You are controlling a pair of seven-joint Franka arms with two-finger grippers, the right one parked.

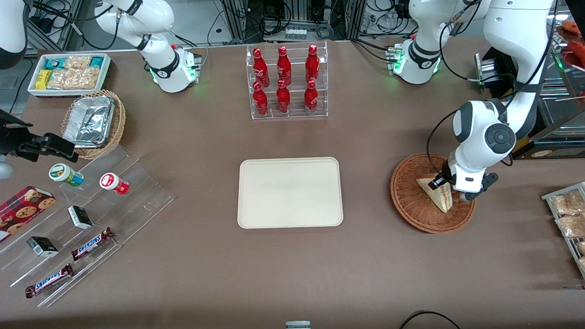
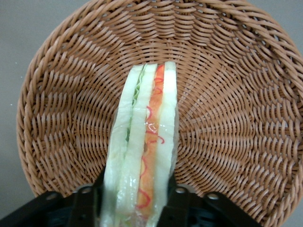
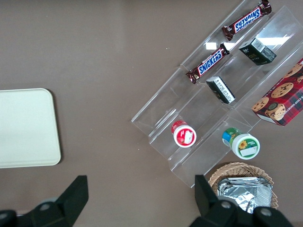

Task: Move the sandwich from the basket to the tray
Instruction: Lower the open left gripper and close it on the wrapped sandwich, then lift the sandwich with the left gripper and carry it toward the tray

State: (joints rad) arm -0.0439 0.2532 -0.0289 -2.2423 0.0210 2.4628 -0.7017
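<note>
The sandwich, a pale wedge with red and green filling, is in the round reddish-brown basket, toward the working arm's end of the table. My left gripper is down in the basket and shut on the sandwich. In the left wrist view the sandwich stands on edge between the two black fingers, which press on its bread faces, with the basket's weave all round it. The cream tray lies flat at the table's middle, beside the basket; its corner also shows in the right wrist view.
A clear rack of red bottles stands farther from the camera than the tray. A clear stepped stand with snacks, a tan basket of foil containers and a white snack bin lie toward the parked arm's end. A wire rack of packets stands beside the basket.
</note>
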